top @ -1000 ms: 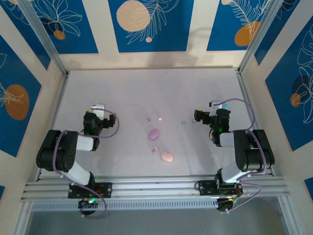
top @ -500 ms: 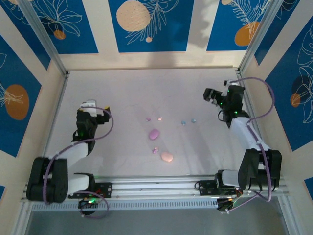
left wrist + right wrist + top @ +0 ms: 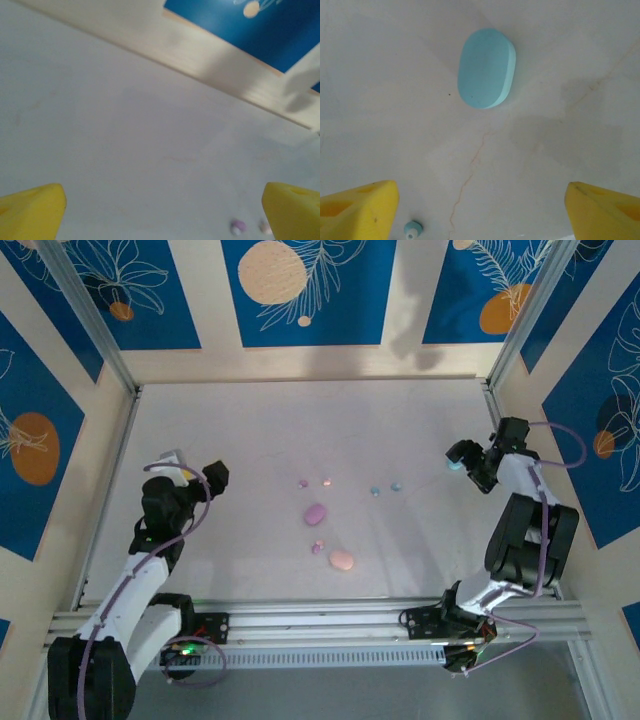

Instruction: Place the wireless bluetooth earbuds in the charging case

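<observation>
Right gripper (image 3: 481, 210): yellow fingers spread wide, nothing between them. It hangs at the table's 2 o'clock edge, looking down on the light-blue smooth oval plastic case (image 3: 486, 67). The case lies flat at 12 o'clock from the fingers and apart from them. It looks shut, with no seam gap visible. Most likely the gripper is lined up to take this case.

Left gripper (image 3: 162, 210): also released and empty. It sits high over bare white table (image 3: 250, 430) at the 9 o'clock side, tilted toward the middle. Probably waiting for its turn.

Near to far, with the dial centred on the lilac oval case (image 3: 316, 513):
- 5 o'clock, nearest the bases: pink oval case (image 3: 341, 560), flat on the table.
- 6 o'clock, between the two cases: two tiny plastic earbuds, one purple and one pink, touching, close to neither gripper.
- 12 o'clock: a tiny purple nub (image 3: 303, 483) and a pink nub (image 3: 326, 481), side by side, not touching.
- 2 o'clock: two tiny light-blue nubs (image 3: 376, 491), a short gap between them. One (image 3: 412, 229) shows just beside the right gripper's left finger.

All the earbuds lie loose on the table, none in a case. Only the blue pair sits near its matching case, which suggests sorting by colour. No insertion has begun. The blue pair is closest to an open gripper.
</observation>
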### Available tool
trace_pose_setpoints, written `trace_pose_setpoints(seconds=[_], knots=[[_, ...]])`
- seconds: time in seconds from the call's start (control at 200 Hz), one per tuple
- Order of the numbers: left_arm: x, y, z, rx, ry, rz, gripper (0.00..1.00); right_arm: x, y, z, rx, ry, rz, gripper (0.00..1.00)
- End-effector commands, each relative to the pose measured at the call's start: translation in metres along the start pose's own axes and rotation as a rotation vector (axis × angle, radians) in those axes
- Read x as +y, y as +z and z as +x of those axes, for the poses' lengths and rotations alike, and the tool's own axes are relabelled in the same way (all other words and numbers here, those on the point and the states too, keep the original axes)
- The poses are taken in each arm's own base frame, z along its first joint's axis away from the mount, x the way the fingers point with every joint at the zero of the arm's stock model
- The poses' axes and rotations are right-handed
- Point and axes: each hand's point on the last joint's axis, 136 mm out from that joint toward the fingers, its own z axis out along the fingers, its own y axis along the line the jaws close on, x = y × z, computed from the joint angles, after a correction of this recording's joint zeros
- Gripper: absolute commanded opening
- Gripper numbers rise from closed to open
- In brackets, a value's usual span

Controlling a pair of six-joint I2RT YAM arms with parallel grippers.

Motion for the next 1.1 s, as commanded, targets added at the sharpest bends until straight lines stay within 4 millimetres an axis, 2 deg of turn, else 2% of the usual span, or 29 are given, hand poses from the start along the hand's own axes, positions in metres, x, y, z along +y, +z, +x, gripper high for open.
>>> trace_pose_setpoints(seconds=[0.0, 0.25, 0.34, 0.535, 0.62, 0.73, 0.83, 0.935, 1.095], knots=[[-0.020, -0.003, 0.003, 0.079, -0.120, 0.087, 1.00, 0.002, 0.004, 0.004, 0.079, 0.016, 0.016, 0.86], [-0.047, 0.001, 0.030, 0.236, -0.101, 0.122, 1.00, -0.001, 0.027, -0.009, 0.123, -0.042, 0.156, 0.82], [-0.061, 0.002, 0.041, 0.279, -0.049, 0.128, 1.00, 0.000, 0.037, -0.014, 0.144, -0.064, 0.189, 0.77], [-0.107, 0.008, 0.068, 0.396, 0.107, 0.178, 1.00, 0.001, 0.055, -0.027, 0.169, -0.098, 0.225, 0.74], [-0.130, 0.011, 0.079, 0.433, 0.153, 0.215, 1.00, -0.001, 0.056, -0.033, 0.168, -0.104, 0.252, 0.71], [-0.158, 0.016, 0.089, 0.451, 0.177, 0.270, 1.00, -0.003, 0.060, -0.034, 0.176, -0.112, 0.252, 0.70], [-0.175, 0.018, 0.096, 0.459, 0.183, 0.302, 1.00, 0.000, 0.066, -0.030, 0.210, -0.122, 0.235, 0.67], [-0.184, 0.018, 0.099, 0.465, 0.191, 0.319, 1.00, 0.001, 0.072, -0.027, 0.228, -0.129, 0.216, 0.64], [-0.183, 0.014, 0.096, 0.452, 0.189, 0.315, 1.00, 0.004, 0.078, -0.024, 0.257, -0.161, 0.206, 0.59]])
